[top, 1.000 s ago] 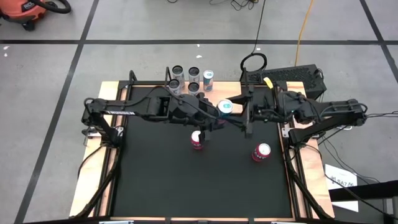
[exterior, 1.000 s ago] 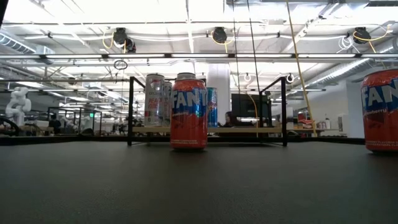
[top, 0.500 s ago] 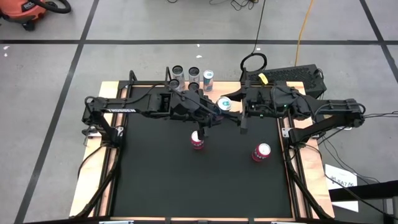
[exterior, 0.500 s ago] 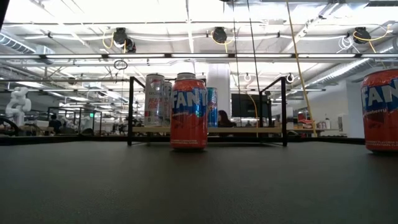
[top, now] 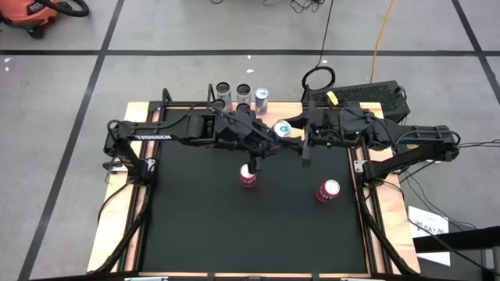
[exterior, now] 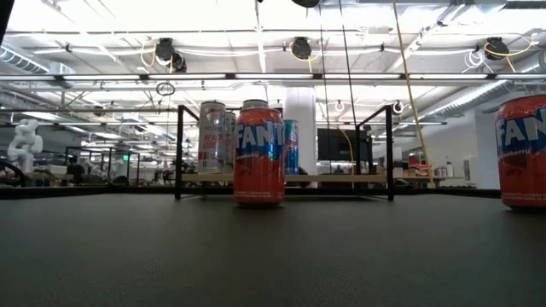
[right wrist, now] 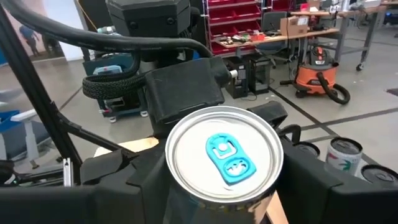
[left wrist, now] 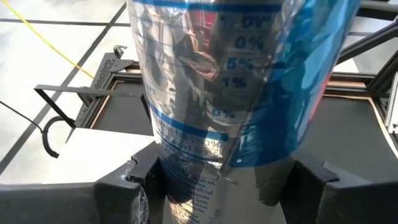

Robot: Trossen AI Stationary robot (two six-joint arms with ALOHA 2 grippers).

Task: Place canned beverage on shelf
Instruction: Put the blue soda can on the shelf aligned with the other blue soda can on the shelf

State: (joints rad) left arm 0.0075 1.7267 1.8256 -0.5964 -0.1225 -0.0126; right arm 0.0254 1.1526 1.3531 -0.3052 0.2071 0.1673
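Observation:
A silver-and-blue can (top: 282, 129) with a blue tab is held upright in the air over the far middle of the table, between both arms. My left gripper (top: 271, 138) reaches it from the left and is shut on it. My right gripper (top: 296, 135) reaches it from the right and is shut on it. The shelf (exterior: 341, 178) stands at the table's far edge, its board between black uprights. Several cans (top: 243, 94) stand on the shelf. Two red Fanta cans (top: 248, 176) (top: 328, 191) stand on their bases on the black tabletop. My left gripper pinches the can's side wall (left wrist: 163, 155) between its two fingers, coming level from the table's left. The can (left wrist: 230, 93) stands upright between them, rises out of the left wrist view, and is clear of the table. My right gripper has the can's upper wall, just below the rim (right wrist: 169, 186), between its two fingers, one on each side. It comes level from the table's right. The lid (right wrist: 224, 155) faces up, and the left gripper's body stands right behind the can.
The nearer red can (exterior: 258, 155) stands in front of the shelf, below the held can. The other red can (exterior: 522, 152) is at the right. A black box (top: 367, 97) lies beyond the table's far right corner. The near half of the black tabletop (top: 250, 234) is bare.
My right gripper has gone toward the table's left and far edge, closing in on the can. The can and my left gripper have shifted slightly toward the far edge, the can staying upright and clear of the table.

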